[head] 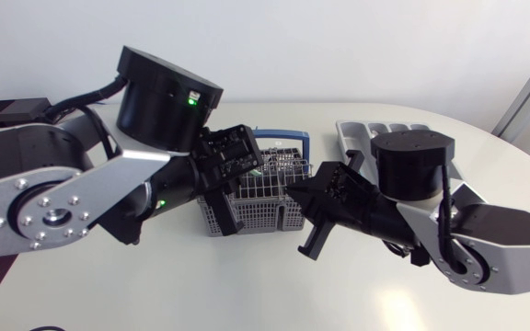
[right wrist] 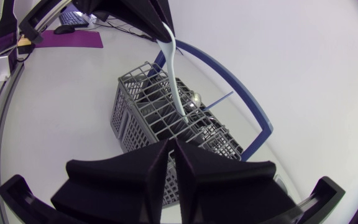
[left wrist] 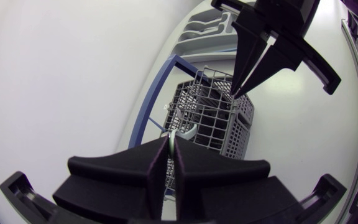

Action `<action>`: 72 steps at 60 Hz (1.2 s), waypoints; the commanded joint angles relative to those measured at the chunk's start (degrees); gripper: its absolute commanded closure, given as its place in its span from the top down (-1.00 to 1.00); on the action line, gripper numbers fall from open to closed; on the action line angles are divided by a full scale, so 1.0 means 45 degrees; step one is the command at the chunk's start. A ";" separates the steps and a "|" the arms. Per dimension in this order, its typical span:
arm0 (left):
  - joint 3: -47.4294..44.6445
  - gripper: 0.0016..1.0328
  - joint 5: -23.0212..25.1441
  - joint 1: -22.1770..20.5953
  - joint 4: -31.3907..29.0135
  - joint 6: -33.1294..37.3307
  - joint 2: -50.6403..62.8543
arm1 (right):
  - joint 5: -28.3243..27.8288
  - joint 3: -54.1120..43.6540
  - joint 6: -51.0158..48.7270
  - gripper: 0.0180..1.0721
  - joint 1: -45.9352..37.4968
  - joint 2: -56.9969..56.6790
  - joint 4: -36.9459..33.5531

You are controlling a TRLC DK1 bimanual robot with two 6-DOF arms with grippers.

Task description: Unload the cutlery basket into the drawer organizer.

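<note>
The grey wire cutlery basket (head: 247,210) (left wrist: 213,121) (right wrist: 138,106) stands mid-table, its blue handle (head: 283,135) (right wrist: 244,93) lying toward the back. Over its left part my left gripper (head: 245,170) (left wrist: 173,146) (right wrist: 165,28) is shut on the top of a white utensil (right wrist: 176,74) (left wrist: 175,133), whose lower end is still inside the basket. My right gripper (head: 295,191) (right wrist: 173,146) (left wrist: 236,92) has its fingers closed on nothing, just above the basket's right part. A metal spoon (right wrist: 195,98) and other cutlery lie in the basket. The grey drawer organizer (head: 362,136) (left wrist: 204,28) sits behind my right arm.
A flat black device (head: 12,110) lies at the table's back left corner. White tabletop stretches in front of the basket and both arms. My two grippers stand close together over the basket.
</note>
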 commanded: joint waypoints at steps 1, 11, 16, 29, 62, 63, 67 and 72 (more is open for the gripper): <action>-0.0383 -0.80 -0.0160 -0.0192 0.0112 -0.0419 0.0066 | -0.0052 0.0416 0.0392 -0.89 -0.0029 0.0469 0.0279; -0.0578 -0.80 -0.0589 -0.0407 0.0386 -0.0634 0.0027 | -0.0149 0.0630 0.0470 -0.89 -0.0107 0.1114 0.0826; -0.0637 -0.80 -0.0707 -0.0446 0.0503 -0.0712 -0.0012 | -0.0188 0.0787 0.0509 -0.89 -0.0185 0.1387 0.0982; -0.0637 -0.80 -0.1195 -0.0758 0.0522 -0.0946 -0.0071 | -0.0306 0.1080 0.0509 -0.89 -0.0322 0.2110 0.1354; -0.0403 -0.79 -0.1996 -0.1305 0.0464 -0.1142 -0.0090 | -0.0423 0.1353 0.0568 -0.89 -0.0341 0.3536 0.1979; -0.0403 -0.79 -0.2015 -0.1305 0.0464 -0.1161 -0.0090 | -0.0423 0.1373 0.0568 -0.89 -0.0341 0.3555 0.1959; -0.0461 -0.79 -0.2054 -0.1305 0.0483 -0.1200 -0.0129 | -0.0423 0.1431 0.0568 -0.89 -0.0380 0.3653 0.1979; -0.0442 -0.79 -0.2074 -0.1305 0.0464 -0.1200 -0.0266 | -0.0423 0.1509 0.0587 -0.89 -0.0400 0.3770 0.1959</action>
